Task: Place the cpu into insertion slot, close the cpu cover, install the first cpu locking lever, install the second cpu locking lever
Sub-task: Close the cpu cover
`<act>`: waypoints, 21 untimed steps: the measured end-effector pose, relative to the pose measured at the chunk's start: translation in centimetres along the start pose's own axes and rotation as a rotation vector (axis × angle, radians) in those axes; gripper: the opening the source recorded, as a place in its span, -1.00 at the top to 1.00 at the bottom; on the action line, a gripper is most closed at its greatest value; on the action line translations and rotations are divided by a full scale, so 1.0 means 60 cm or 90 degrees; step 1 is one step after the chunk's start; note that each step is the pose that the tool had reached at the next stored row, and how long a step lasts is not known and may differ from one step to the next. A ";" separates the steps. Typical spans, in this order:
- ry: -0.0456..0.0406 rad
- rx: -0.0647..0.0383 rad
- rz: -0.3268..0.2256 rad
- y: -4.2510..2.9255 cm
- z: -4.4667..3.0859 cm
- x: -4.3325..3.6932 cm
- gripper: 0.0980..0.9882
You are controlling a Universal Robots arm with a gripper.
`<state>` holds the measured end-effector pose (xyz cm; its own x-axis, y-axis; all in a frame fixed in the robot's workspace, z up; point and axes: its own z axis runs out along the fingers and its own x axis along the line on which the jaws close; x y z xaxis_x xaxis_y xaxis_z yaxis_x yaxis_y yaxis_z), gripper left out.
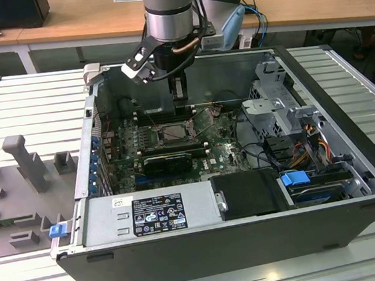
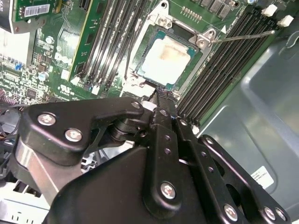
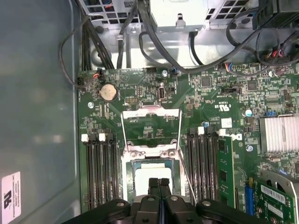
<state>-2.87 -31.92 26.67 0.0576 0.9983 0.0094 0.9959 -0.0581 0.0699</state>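
CPU (image 2: 164, 58) lies flat inside the insertion slot (image 3: 127, 177) on the green motherboard (image 3: 219, 100), its pale metal face up. The cpu cover (image 3: 150, 110) is swung open and stands away from the slot. In the second wrist view a thin metal lever (image 2: 243, 36) sticks out free beside the socket. The end effector (image 3: 159, 183) hangs above the slot, clenched, with nothing between its fingers (image 2: 164, 116). The open computer case (image 1: 205, 246) rests on a slatted desk (image 1: 15, 98).
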 end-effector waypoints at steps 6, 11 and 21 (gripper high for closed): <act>-0.0001 0.001 0.000 0.019 0.000 0.001 0.98; 0.0000 0.001 0.000 0.040 0.002 0.002 0.98; 0.0003 0.002 -0.006 0.097 0.018 0.006 0.98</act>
<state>3.01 -31.92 26.00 0.0489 0.9988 0.0092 0.9966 -0.0494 0.0667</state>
